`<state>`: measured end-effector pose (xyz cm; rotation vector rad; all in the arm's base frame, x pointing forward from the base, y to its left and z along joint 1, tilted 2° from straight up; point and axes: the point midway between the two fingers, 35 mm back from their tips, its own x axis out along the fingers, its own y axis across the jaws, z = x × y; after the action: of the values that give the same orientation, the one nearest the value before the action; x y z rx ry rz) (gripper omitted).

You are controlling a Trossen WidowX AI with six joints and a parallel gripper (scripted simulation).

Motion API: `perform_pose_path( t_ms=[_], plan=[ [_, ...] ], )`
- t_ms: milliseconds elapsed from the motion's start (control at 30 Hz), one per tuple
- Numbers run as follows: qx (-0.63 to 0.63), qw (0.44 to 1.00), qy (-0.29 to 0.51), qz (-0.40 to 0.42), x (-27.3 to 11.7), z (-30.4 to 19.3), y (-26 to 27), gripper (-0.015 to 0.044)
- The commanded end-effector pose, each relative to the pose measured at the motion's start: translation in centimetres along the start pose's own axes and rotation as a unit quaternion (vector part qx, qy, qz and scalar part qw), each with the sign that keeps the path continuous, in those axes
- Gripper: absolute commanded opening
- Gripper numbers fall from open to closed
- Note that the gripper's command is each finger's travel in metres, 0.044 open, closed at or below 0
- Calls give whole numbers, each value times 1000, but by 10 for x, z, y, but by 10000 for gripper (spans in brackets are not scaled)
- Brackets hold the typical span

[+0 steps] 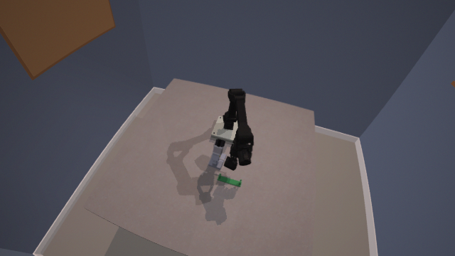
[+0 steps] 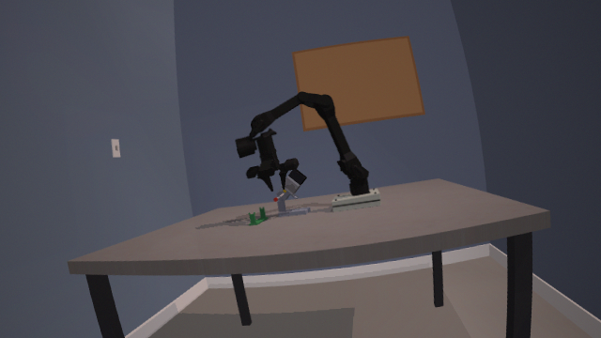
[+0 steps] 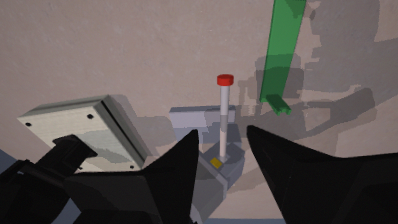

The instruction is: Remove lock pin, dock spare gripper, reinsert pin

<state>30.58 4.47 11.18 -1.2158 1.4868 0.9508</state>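
The grey mount (image 1: 215,162) (image 2: 282,205) (image 3: 187,118) stands on the table. The spare gripper (image 1: 217,148) (image 2: 291,184) (image 3: 202,187), grey with a black end, slants up from the mount's top and looks seated in the socket. The lock pin (image 3: 224,102), white with a red head (image 2: 275,199) (image 3: 225,80), has its far end at the socket beside a yellow mark (image 2: 284,192) (image 3: 216,162). Much of its shaft stands out. My gripper (image 2: 278,189) (image 3: 222,132) is partly open and empty above the pin, one finger to each side in the wrist view. The depth of the pin's tip is hidden.
The green holder (image 1: 229,180) (image 2: 253,219) (image 3: 284,45) stands empty in front of the mount. The pale base plate (image 1: 222,133) (image 2: 356,202) (image 3: 75,122) of the arm is behind the mount, close to the spare gripper's black end.
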Motion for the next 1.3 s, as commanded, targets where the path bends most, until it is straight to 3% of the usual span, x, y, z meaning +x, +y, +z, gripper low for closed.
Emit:
perform_pose_path(
  t_ms=[0,333,633,1267],
  plan=[
    [1,1000,0,1,-8,4,0,200],
    [-2,1000,-1,-4,-31,11,1,200],
    [-3,1000,0,-5,-26,8,1,436],
    [-3,1000,0,-5,-26,8,1,440]
  ],
)
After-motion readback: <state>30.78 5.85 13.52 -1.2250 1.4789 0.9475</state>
